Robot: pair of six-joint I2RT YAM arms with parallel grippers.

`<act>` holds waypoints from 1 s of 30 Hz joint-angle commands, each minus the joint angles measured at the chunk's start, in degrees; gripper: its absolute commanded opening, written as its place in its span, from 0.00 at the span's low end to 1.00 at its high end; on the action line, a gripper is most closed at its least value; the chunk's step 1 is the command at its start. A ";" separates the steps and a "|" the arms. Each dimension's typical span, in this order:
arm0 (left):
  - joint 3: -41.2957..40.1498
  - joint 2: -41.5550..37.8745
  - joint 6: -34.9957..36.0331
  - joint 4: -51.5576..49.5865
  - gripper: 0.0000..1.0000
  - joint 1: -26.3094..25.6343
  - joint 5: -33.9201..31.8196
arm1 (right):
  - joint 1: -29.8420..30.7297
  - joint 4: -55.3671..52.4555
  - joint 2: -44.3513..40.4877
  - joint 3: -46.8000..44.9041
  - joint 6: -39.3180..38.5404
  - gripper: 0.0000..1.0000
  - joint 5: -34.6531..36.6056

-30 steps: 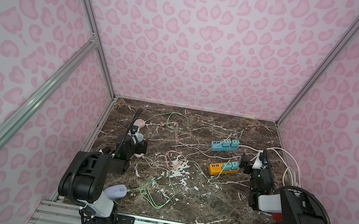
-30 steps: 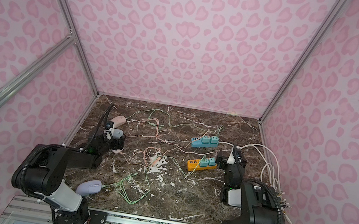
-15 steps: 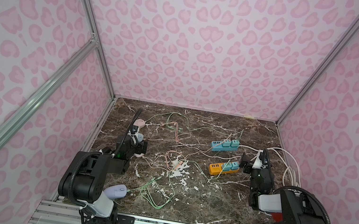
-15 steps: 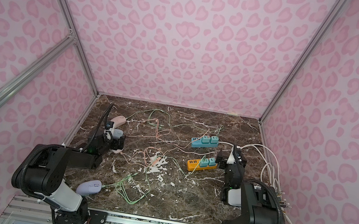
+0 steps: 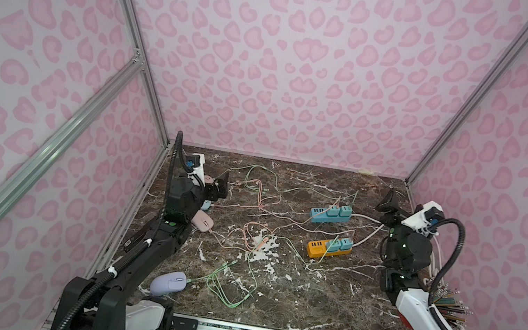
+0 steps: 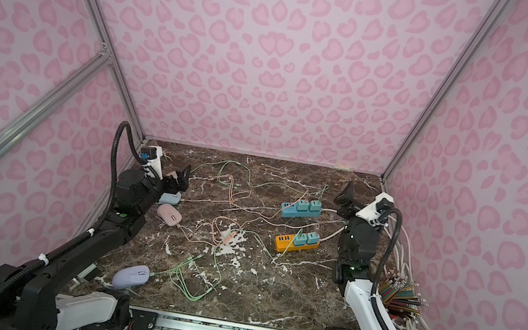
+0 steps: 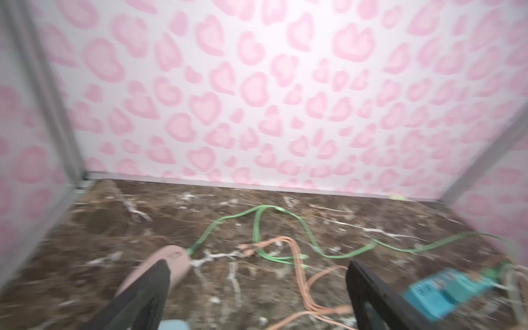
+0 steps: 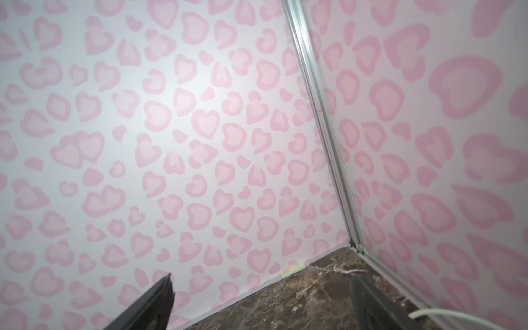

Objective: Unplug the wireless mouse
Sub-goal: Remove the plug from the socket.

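The left gripper [image 7: 258,265] and right gripper [image 8: 261,280] both stand wide apart and empty, the left well above a pink mouse [image 7: 171,258] with a green cable [image 7: 228,218] plugged in, near the table's [image 5: 267,302] far-left corner.

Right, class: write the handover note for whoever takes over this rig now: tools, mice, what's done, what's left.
Left tool: open, empty, high over the table's far left, well above the far pink mouse, a green cable at its nose.
Right tool: open, empty, aimed at the far right corner.
Near pink mouse and lilac mouse each have a cable at the front; light blue mouse partly hidden.
Done: no unplugging shows.
Left: grip a plug at a mouse, pull it free.
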 commanded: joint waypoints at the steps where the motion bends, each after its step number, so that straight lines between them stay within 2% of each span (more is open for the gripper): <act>1: 0.40 0.01 -4.24 -2.22 0.99 -5.66 8.11 | -4.35 -16.01 -1.78 -0.99 11.67 0.90 -18.17; 2: 1.38 -0.72 -1.16 -6.68 0.99 -9.08 5.33 | -4.04 -17.95 -2.96 -0.80 9.33 0.87 -20.86; 3: 2.05 -1.76 2.69 -10.52 0.99 -13.29 0.25 | -2.57 -22.66 -4.04 0.07 7.41 0.87 -20.47; 5: 1.79 -3.40 9.29 -13.72 0.99 -21.62 -11.12 | 2.73 -31.29 -5.61 2.55 1.17 0.88 -15.44; 6: 1.75 -3.45 10.79 -13.77 0.99 -24.02 -13.66 | 6.50 -35.70 -5.92 4.05 -2.43 0.89 -11.44; 8: 2.36 -1.69 9.99 -12.69 0.99 -24.27 -14.40 | 12.14 -42.81 -5.76 6.38 -5.57 0.91 -6.20; 9: 3.09 0.49 6.92 -12.81 0.99 -24.23 -18.33 | 14.08 -45.86 -5.57 7.31 -6.21 0.92 -6.15; 10: 4.61 3.14 2.70 -15.01 0.99 -24.01 -22.23 | 15.16 -48.35 -5.17 8.06 -6.55 0.99 -7.62; 11: 5.86 5.70 0.55 -16.84 0.99 -23.13 -20.69 | 16.02 -50.15 -4.80 8.64 -6.66 0.99 -8.87; 13: 8.43 11.27 -1.02 -17.73 0.99 -20.42 -8.53 | 17.99 -53.45 -3.68 9.34 -6.36 0.98 -10.41; 15: 12.33 16.23 -1.98 -20.06 0.88 -20.21 -2.90 | 20.10 -55.72 -2.53 9.11 -4.61 0.87 -10.76; 16: 13.41 17.67 -1.53 -20.08 0.83 -20.36 -0.18 | 20.86 -56.27 -2.16 8.68 -3.80 0.86 -11.05; 17: 13.85 18.83 -1.41 -19.64 0.98 -21.03 0.67 | 21.88 -56.51 -2.06 7.98 -2.98 0.86 -11.62; 21: 12.90 19.99 2.02 -16.35 0.99 -24.26 2.09 | 25.43 -53.86 -5.00 3.14 -0.85 0.90 -14.50; 27: 11.27 19.92 7.06 -11.28 0.99 -28.61 6.49 | 25.27 -52.52 -5.26 -0.22 -0.42 0.88 -14.87; 30: 7.08 15.20 10.37 -5.73 0.99 -31.55 5.23 | 25.19 -51.01 -3.95 -0.20 -0.59 0.87 -16.36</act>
